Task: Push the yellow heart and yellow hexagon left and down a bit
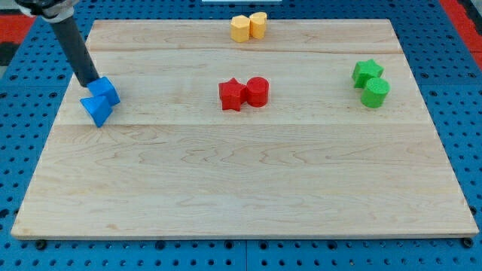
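The yellow hexagon [240,28] and the yellow heart [258,24] sit touching side by side at the view's top edge of the wooden board [241,181], the hexagon on the left. My tip [87,82] is far to the view's left, touching the upper left of the blue cube [105,90]. A blue triangle [96,110] lies just below the cube. The tip is well apart from both yellow blocks.
A red star [232,95] and a red cylinder [257,91] sit together at the board's middle. A green star [367,72] and a green cylinder [375,92] sit at the view's right. Blue pegboard surrounds the board.
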